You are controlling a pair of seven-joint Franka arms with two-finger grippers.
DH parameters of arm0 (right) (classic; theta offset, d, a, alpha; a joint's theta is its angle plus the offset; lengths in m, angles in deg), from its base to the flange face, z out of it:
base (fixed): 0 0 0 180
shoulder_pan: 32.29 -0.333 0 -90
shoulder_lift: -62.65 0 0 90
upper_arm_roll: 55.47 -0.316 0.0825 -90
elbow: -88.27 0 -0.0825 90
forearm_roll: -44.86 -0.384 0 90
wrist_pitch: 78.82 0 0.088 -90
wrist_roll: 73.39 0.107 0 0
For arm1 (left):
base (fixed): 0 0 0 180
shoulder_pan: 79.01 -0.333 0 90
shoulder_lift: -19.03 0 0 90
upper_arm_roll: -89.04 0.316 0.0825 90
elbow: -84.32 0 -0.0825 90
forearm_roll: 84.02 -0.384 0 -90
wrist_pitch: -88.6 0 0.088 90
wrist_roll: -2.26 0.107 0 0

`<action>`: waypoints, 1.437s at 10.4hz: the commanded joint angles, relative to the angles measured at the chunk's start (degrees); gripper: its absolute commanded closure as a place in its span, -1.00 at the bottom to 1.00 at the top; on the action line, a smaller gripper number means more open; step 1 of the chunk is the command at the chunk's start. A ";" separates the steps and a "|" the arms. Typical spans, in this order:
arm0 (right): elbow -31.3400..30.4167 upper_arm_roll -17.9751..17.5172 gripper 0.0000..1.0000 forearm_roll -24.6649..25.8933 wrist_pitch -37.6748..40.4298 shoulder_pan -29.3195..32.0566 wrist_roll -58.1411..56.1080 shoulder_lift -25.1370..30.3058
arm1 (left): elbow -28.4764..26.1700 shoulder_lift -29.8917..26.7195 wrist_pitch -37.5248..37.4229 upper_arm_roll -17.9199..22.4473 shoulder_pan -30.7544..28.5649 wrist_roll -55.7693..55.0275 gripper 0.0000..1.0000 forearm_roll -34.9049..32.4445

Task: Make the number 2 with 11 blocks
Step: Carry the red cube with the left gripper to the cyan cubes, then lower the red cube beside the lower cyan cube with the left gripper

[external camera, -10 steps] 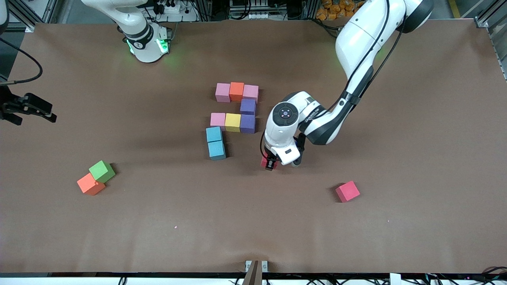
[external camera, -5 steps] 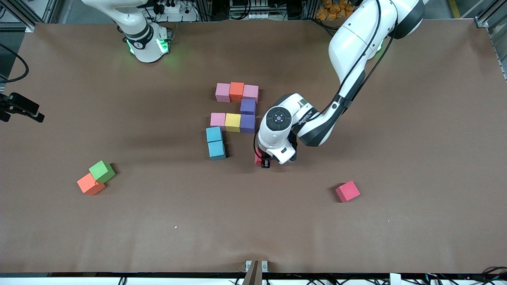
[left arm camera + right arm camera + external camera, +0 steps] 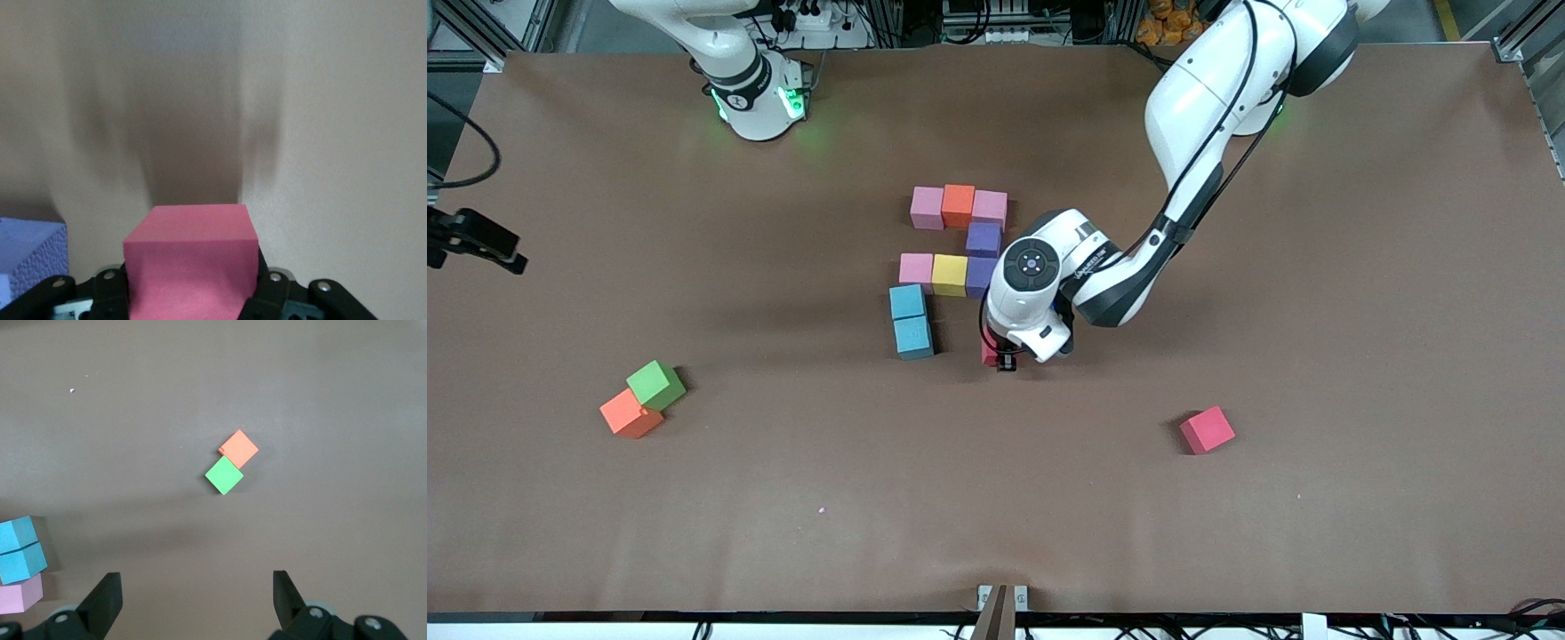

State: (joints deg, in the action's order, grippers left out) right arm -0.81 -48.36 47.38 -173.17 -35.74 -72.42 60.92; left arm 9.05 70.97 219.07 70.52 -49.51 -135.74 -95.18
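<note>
Left jaws: clamped on a red cube, one finger on each side face; its top face is flat, matte and finely grained, with crisp edges.
Left gripper: low over the table, over the spot just beside the lower blue cube, toward the left arm's end.
Change: over the last second this gripper has carried the cube steadily from a point nearer the loose red cube toward the digit's open bottom row; the grip has not altered.
Meaning: I judge this is the carry for the tenth block, with the bottom row not yet laid beyond its blue corner.
Digit: nine cubes down, edge to edge. Top row pink, orange, pink; a purple cube under it; middle row pink, yellow, purple; then two blue cubes stepping toward the camera, the lower one sitting slightly askew.
Still to place: the held cube and the loose red one, which lies well apart, nearer the camera and toward the left arm's end, turned off square.
Right jaws: spread wide, nothing between them.
Right gripper: waiting at the right arm's end of the table, unchanged in the last half second.
Spares: an orange-red cube and a green cube, corners touching, toward the right arm's end.
Table: brown, matte, smooth sheet.
</note>
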 commanded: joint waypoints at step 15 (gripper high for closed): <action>5.76 -1.66 -1.00 -2.16 7.60 2.57 -0.28 0.07 | 10.75 5.01 -4.69 5.08 8.55 -14.31 0.37 1.41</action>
State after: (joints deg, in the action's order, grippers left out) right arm 4.04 -49.84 44.68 -166.43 -33.05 -74.71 60.95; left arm 16.53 74.35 215.33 74.44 -42.13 -149.36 -95.14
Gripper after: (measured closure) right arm 0.000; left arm 0.392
